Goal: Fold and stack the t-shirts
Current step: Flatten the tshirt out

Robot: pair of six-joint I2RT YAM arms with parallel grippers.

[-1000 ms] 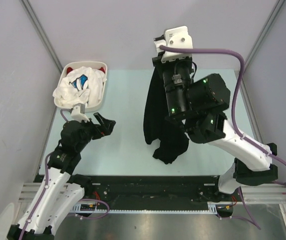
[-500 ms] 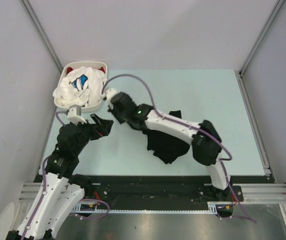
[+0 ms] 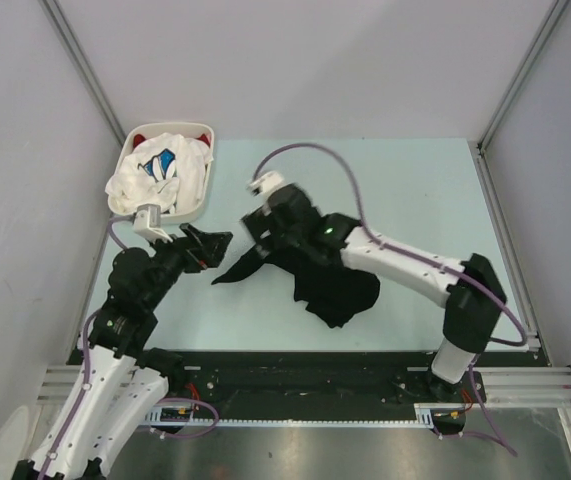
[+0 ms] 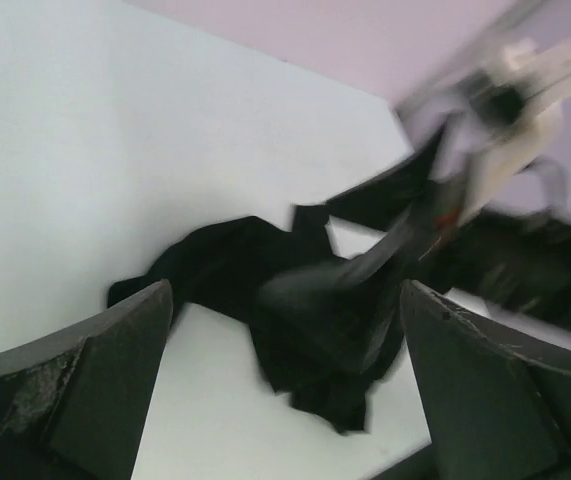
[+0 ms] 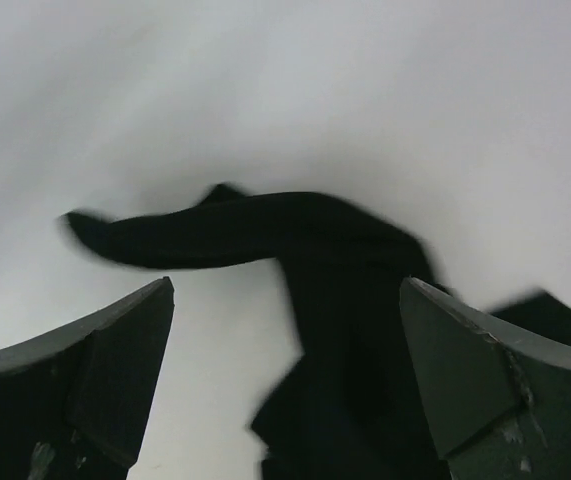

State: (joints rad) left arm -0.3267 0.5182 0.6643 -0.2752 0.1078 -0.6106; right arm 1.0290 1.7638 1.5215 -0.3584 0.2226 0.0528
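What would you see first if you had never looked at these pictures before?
Probably the black t-shirt, lying crumpled in the middle of the pale table. The right arm stretches low across it, and the right gripper is open over the cloth. Next comes the white basket at the far left corner, heaped with a white t-shirt with blue print, and some red cloth peeking out behind.

- You have a pale green table (image 3: 405, 180) under soft, even light.
- Behind the table stands a plain grey wall (image 3: 305, 60).
- Matching side walls (image 3: 15, 220) flank the table.
- Metal struts (image 3: 87, 70) rise from the table's far corners.
- A black rail (image 3: 295, 372) runs along the table's near edge.
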